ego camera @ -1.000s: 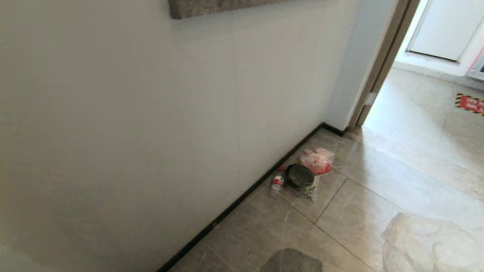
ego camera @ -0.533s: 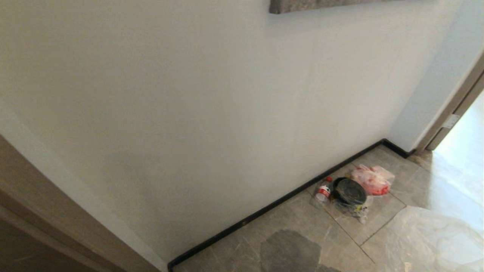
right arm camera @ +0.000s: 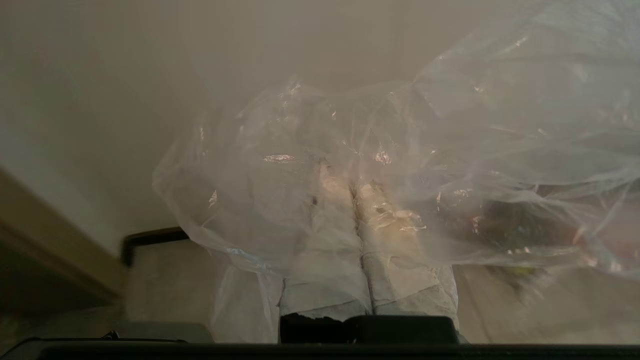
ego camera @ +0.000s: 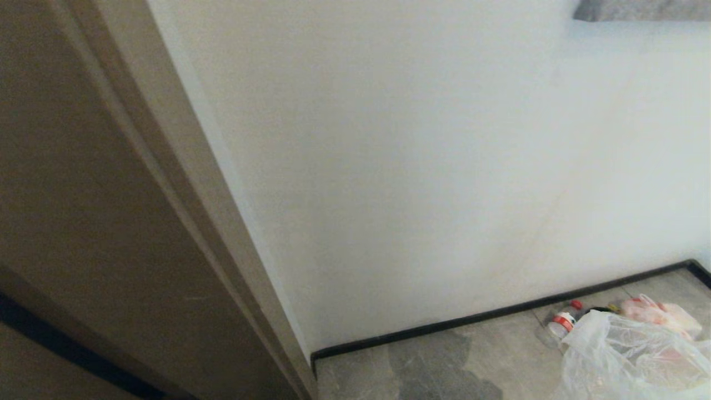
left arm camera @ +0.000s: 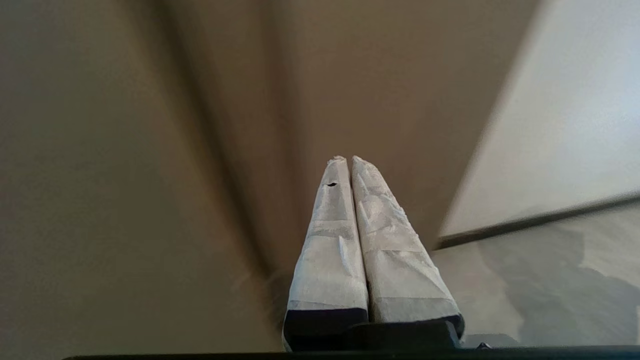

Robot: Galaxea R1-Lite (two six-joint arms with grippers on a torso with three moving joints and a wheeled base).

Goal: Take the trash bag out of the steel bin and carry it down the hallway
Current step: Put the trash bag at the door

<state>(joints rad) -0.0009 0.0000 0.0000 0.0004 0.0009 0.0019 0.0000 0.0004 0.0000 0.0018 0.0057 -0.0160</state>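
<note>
1. Draping over the right gripper [right arm camera: 356,192], the trash bag [right arm camera: 400,165] covers its 2 fingers [right arm camera: 332,235], which are pressed together with the thin clear film pinched between them.
2. The left gripper [left arm camera: 345,160] holds nothing; its 2 white-wrapped fingers [left arm camera: 390,250] are closed against each other, pointing toward a brown door frame [left arm camera: 150,150].
3. In the head view the trash bag [ego camera: 627,355] hangs near the black baseboard [ego camera: 500,318], partly hiding the floor items there.
4. Just beside the baseboard lie a small bottle [ego camera: 562,321] with a red cap and a pink-white bag [ego camera: 661,312].
</note>
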